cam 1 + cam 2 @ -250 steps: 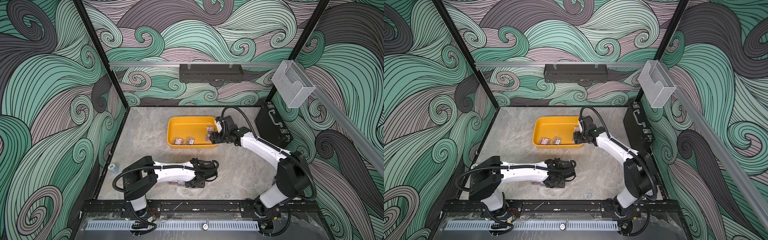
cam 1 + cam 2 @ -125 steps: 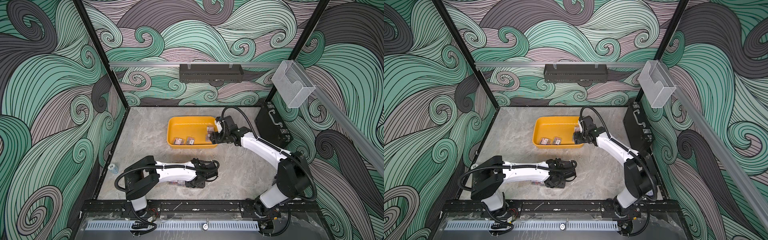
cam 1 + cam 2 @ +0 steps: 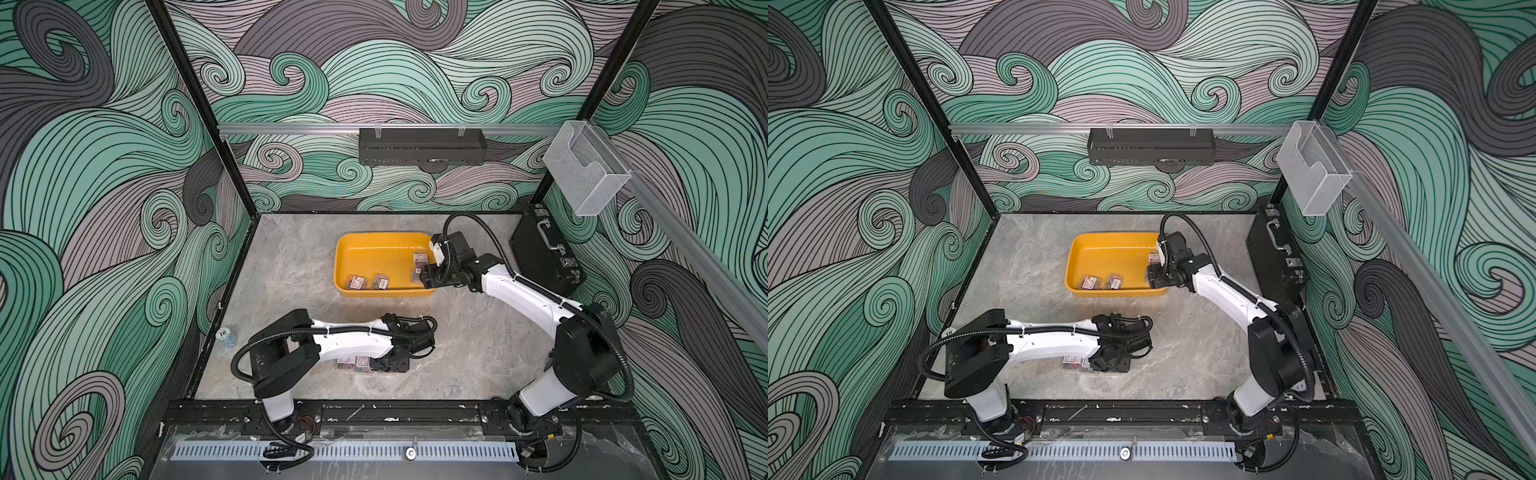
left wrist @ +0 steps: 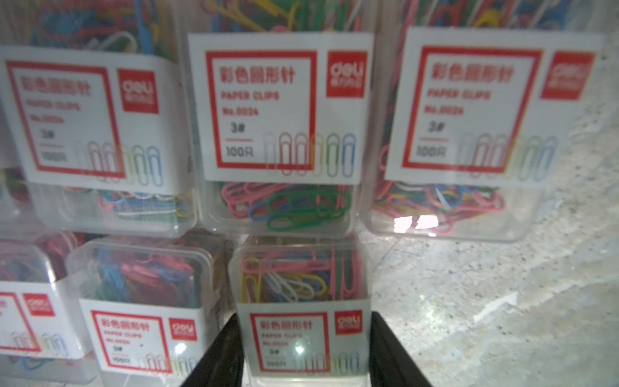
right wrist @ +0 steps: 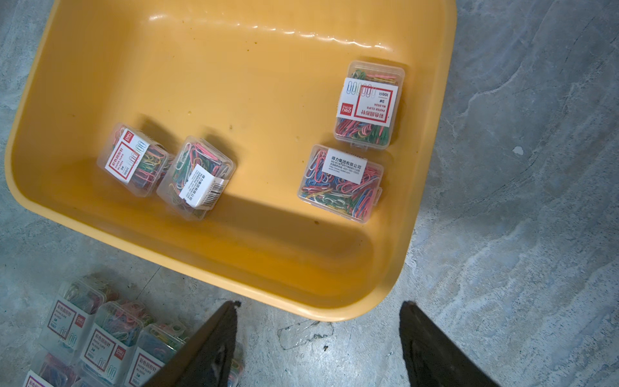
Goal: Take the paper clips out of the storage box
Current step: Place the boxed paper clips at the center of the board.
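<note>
Paper clips [image 5: 340, 183]: four in storage box [image 5: 234, 83].

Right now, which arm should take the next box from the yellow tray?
Right: right gripper hangs open, empty, at the yellow tray holding four boxes; left gripper is clamped on a box outside.

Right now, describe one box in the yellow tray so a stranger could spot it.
Start at the yellow tray. Two boxes lie together by its near wall. The barcode box shows a white barcode sticker; its neighbour a red-framed label.
</note>
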Motion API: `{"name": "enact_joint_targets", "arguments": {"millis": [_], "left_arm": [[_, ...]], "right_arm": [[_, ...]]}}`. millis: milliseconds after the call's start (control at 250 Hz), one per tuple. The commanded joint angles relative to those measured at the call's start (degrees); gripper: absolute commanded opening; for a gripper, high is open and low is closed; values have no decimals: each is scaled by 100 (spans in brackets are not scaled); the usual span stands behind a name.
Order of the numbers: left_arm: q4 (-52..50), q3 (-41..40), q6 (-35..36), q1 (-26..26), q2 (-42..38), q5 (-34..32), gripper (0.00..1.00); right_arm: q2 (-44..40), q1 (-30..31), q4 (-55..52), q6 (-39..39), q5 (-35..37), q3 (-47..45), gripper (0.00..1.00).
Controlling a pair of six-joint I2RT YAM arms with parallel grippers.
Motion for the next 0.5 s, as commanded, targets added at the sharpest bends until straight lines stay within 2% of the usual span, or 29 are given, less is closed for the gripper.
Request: {"name": "enact_joint_targets", "arguments": {"millis": [0,336,499], "left_arm": [[-216,-23,72,112,206,-264,51],[-357,-40,126,192,209,-395,52],[-400,34,203,199,157,-443,58]], "right_arm": [[-117,-1,-59,-30,80,2,76],[-105,-4,-74,-29,79,17,76],[-112,-1,-99,-37,90,18,76]]}}
